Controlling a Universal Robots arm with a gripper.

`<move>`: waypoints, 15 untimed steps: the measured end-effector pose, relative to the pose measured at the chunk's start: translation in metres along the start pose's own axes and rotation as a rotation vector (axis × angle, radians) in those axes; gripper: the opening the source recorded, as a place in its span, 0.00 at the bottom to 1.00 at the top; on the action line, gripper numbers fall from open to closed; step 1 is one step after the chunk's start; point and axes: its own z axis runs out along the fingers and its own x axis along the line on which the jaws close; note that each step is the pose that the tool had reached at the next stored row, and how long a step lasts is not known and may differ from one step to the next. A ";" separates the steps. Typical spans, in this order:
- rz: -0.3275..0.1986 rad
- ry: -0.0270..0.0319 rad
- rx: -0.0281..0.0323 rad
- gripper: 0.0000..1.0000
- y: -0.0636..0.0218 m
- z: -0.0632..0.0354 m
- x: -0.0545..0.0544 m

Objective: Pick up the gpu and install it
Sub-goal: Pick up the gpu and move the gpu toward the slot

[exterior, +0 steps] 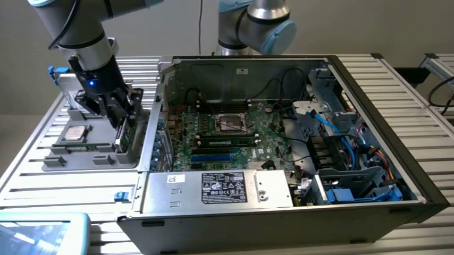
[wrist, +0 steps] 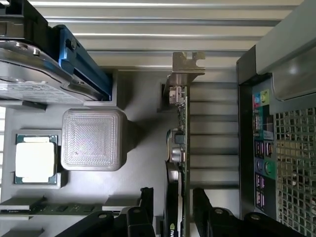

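Currently, the slatted counter (exterior: 57,196) is seen carrying an open computer case (exterior: 269,234) and, beside it, a grey tray (exterior: 85,159). The gpu (wrist: 178,148) is stood on edge in that tray. The pincer (wrist: 173,195) is held wide, straddling the card without gripping it.

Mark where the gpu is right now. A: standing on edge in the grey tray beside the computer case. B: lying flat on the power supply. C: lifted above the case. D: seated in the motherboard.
A: the gpu stands on edge in the grey tray, with the fingers of the gripper open on either side of it.
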 end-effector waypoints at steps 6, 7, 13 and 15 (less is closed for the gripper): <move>0.006 -0.0004 0.0001 0.46 -0.0004 0.0066 0.000; 0.008 -0.0005 0.0001 0.46 -0.0004 0.0074 0.000; 0.016 -0.0010 0.0002 0.46 -0.0006 0.0114 0.000; 0.020 -0.0013 0.0002 0.46 -0.0006 0.0134 0.000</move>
